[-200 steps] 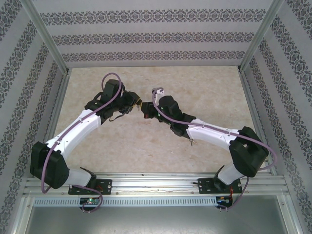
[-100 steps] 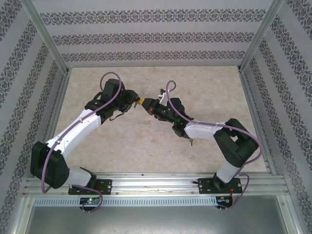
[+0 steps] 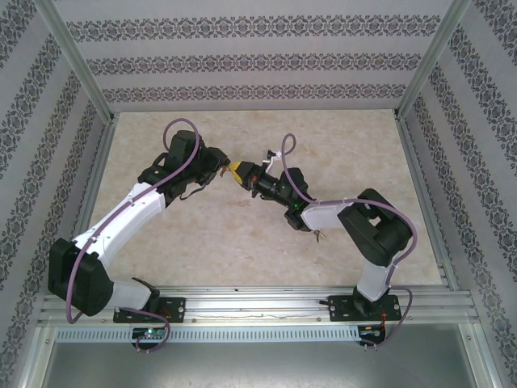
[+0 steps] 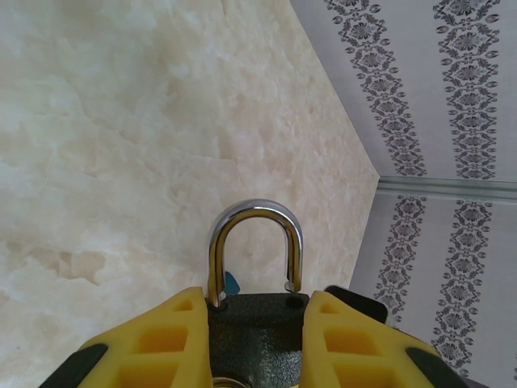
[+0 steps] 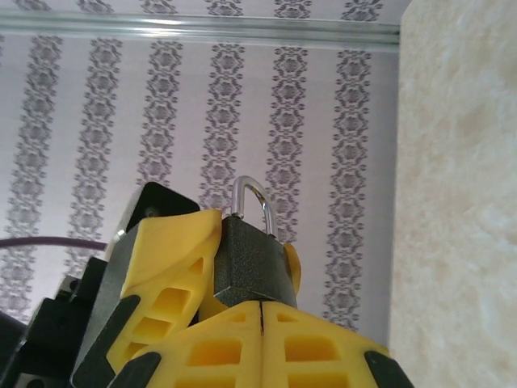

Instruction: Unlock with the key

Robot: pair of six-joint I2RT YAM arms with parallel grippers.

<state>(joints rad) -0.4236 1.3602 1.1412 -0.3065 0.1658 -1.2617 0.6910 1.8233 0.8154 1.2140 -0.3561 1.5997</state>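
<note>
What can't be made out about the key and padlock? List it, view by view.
- Key: right wrist view, the right gripper's shut fingers cover anything held between them.
- Padlock keyhole: left wrist view, cut off by the bottom edge.
- Shackle's right leg, seated or freed: left wrist view, too fine to tell.
- Top view: padlock too small.

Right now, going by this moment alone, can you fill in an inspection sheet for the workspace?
Surface: marble-look table.
Job's things: padlock held off the table, shackle pointing away from the left wrist; cannot tell whether a key is held.
Clutter: nothing seen.
Grippers: left gripper shut on the padlock body; right gripper shut, tips at the padlock's base.
Cables: purple cables loop along both arms.
Surroundings: patterned walls, aluminium frame.
</note>
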